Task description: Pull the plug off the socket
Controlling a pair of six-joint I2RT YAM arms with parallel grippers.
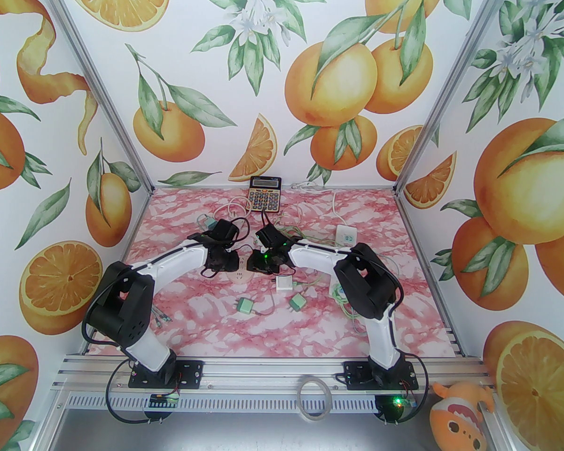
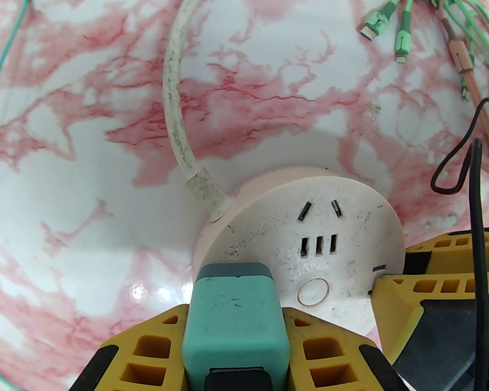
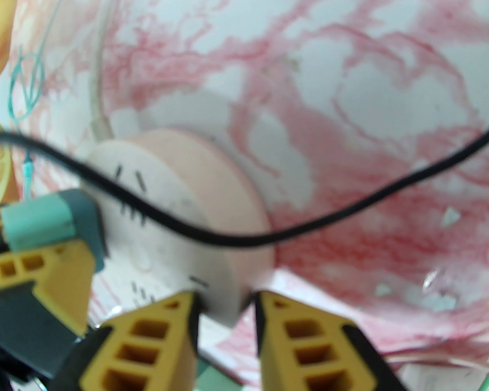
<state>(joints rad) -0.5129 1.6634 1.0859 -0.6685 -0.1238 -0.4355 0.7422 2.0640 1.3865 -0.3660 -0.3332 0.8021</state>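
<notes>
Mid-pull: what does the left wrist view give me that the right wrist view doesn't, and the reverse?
Left wrist: the socket face with its slots and round button, the white cord leaving it, and the left gripper closed on both sides of the teal plug. Right wrist: the right gripper straddling the socket's rim edge-on, one finger on the face, the other on the pink side. Shared: socket, teal plug, black cable.

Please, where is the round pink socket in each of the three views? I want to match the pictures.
Top external: round pink socket, centre of the table, half hidden under the left hand and right hand.
Left wrist: socket, lower right of centre, slots visible.
Right wrist: socket, left of centre, blurred; right hand pinches its rim.
Shared landmark: the teal plug seated in it, gripped by the left hand.
</notes>
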